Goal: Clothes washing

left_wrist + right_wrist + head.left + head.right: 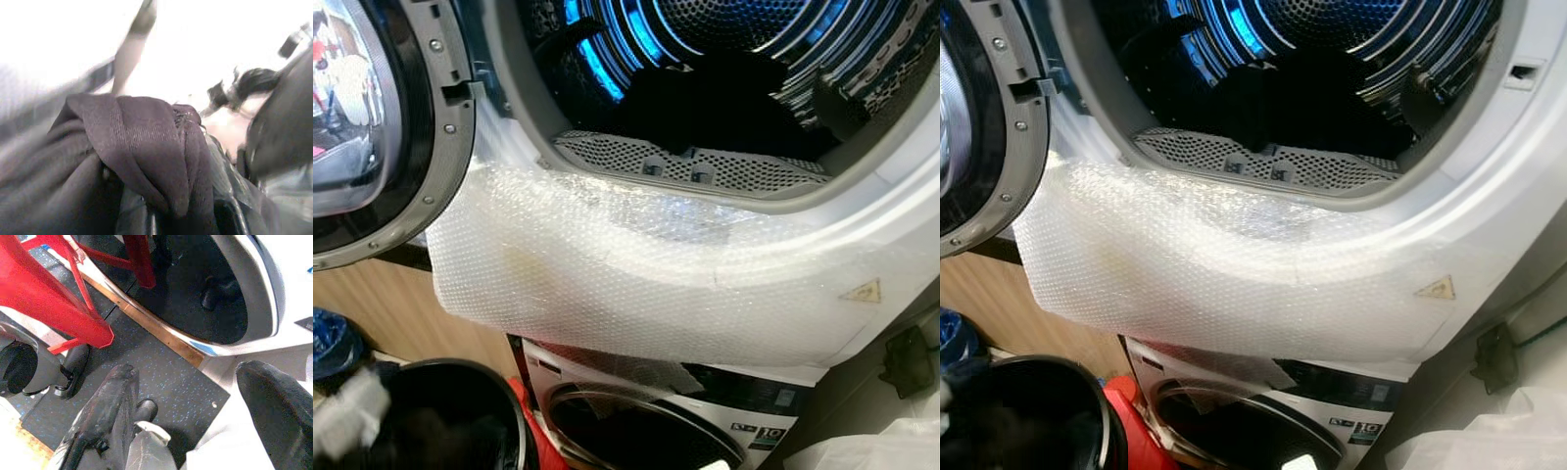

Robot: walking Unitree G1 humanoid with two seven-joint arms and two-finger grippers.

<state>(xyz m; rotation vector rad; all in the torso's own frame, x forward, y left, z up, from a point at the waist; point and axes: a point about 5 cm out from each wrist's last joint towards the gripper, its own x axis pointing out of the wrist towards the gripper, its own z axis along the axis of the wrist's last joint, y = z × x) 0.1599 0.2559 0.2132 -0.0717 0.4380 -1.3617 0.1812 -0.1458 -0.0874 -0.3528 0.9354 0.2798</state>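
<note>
A dark purplish ribbed garment (pixel 142 147) is pinched in the left gripper (pixel 186 220) while the right gripper (pixel 195 401) hangs spread over the floor, so loading into the near blue-lit perforated drum (pixel 705 59) is judged next.

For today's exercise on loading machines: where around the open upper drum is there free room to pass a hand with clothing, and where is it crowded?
Free: the upper part of the round drum opening, above the dark clothes heap and perforated grey lint grille. The bubble-wrap sheet over the white front is bare but sloped. Crowded: lower left, by the black round bin; the left gripper's dark cloth.
</note>
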